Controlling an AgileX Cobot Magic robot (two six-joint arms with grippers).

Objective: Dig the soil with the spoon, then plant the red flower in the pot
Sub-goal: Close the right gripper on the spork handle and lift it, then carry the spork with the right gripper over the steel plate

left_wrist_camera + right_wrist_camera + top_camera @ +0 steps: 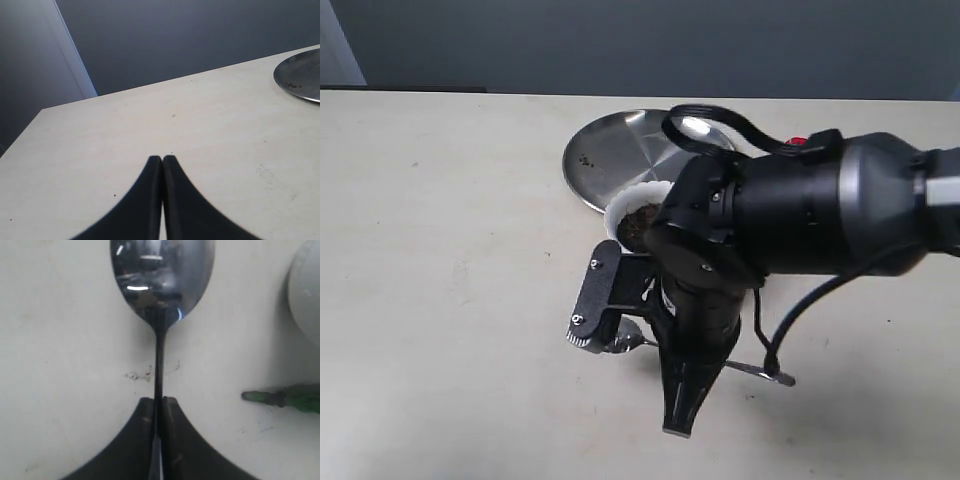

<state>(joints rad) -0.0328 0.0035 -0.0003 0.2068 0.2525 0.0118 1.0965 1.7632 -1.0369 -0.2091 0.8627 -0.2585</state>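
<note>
The pale worktop (440,250) carries a round steel plate (620,150) at the back, and just in front of it the white pot (625,208) with dark soil (642,220) inside. The right gripper (158,402) is down low beside the pot, clamped on the handle of the spoon (161,275) — the bowl is lifted off the worktop, a green stem end (285,398) nearby. The left gripper (162,161) hangs over bare worktop, fingers pressed together on nothing

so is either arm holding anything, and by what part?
Right gripper fingers are shut on the spoon, gripping its thin handle below the bowl. Left gripper is shut, empty.
</note>
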